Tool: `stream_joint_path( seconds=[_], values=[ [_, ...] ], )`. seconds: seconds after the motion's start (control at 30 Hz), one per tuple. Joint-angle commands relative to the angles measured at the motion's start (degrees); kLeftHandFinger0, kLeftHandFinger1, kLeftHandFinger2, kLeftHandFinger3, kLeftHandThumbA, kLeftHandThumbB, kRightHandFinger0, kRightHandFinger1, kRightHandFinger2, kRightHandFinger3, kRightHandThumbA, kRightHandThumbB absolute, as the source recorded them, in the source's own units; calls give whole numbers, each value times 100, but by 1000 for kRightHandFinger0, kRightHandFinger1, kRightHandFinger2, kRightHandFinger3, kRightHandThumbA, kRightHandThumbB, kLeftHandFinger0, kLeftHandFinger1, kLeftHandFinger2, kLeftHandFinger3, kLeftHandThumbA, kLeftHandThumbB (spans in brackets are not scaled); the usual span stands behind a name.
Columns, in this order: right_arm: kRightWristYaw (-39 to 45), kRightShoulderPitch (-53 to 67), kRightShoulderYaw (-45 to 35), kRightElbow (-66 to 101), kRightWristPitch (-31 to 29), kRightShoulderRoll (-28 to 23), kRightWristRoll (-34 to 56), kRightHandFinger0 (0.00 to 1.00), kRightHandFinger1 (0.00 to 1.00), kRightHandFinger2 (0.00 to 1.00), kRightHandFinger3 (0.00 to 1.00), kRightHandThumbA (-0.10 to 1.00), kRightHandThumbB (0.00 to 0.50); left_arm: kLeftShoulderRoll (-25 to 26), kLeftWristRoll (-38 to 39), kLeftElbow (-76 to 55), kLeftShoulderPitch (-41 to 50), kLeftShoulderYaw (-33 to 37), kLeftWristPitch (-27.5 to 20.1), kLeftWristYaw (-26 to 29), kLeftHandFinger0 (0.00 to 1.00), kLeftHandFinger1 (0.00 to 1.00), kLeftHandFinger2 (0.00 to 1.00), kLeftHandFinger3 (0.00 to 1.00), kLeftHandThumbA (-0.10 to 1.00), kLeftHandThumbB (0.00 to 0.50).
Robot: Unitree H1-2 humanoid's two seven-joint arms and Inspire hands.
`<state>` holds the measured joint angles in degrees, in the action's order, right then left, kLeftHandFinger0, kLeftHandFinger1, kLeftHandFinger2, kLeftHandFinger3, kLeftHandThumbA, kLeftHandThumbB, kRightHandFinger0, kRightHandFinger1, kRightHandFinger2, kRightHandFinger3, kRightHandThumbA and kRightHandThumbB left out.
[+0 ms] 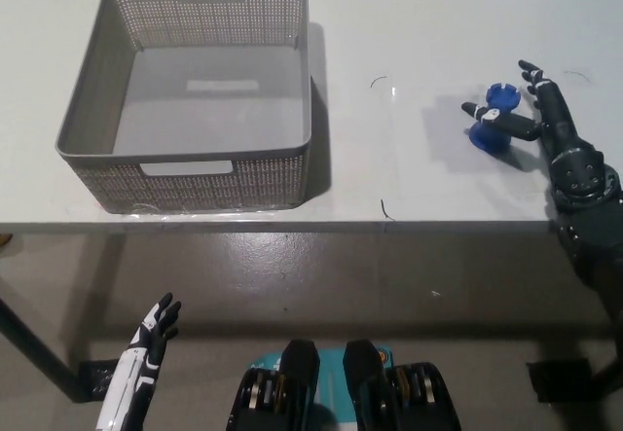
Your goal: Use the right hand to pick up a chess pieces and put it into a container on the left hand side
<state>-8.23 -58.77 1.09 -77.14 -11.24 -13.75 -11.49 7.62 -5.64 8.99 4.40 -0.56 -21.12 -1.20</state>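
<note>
Only the head view to go on, so here's what it gives: the blue chess piece (494, 120) sits on the white table (409, 22) far over on the right side, and the black right hand (531, 115) is right at it, coming in from the piece's right. The fingers are spread around it, one reaching across the front of the piece and others up behind it, so it looks like it's wrapping the thing, but I honestly can't tell if it's actually clamped or just touching. The piece seems to be standing straight up: the round top shows toward the back of the table and the wider base toward the near edge only because the camera looks down at an angle. The grey basket (107, 81) is well apart from all this, way over on the left half of the table, and nothing shows inside it. So the carry has to go leftward across the bare table. The white left hand (154, 332) just hangs below the table edge at lower left, fingers apart, holding nothing.
</note>
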Motion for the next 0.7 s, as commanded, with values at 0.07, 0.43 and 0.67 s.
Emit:
stream_joint_path(
  seconds=[0.07,0.43,0.67],
  values=[
    [-33,-303,143,-76,-243,22,28,1000,1000,1000,1000,1000,376,87,60,-30,-23,32,-238,-73,1000,1000,1000,1000,1000,216],
    [10,-266,272,-201,-199,74,37,1000,1000,1000,1000,1000,362,88,-53,-50,-60,85,-213,-82,1000,1000,1000,1000,1000,207],
    [-23,-382,67,-308,-186,101,264,1000,1000,1000,1000,852,375,109,-38,-39,-85,111,-221,-115,1000,1000,1000,1000,1000,200]
  ],
)
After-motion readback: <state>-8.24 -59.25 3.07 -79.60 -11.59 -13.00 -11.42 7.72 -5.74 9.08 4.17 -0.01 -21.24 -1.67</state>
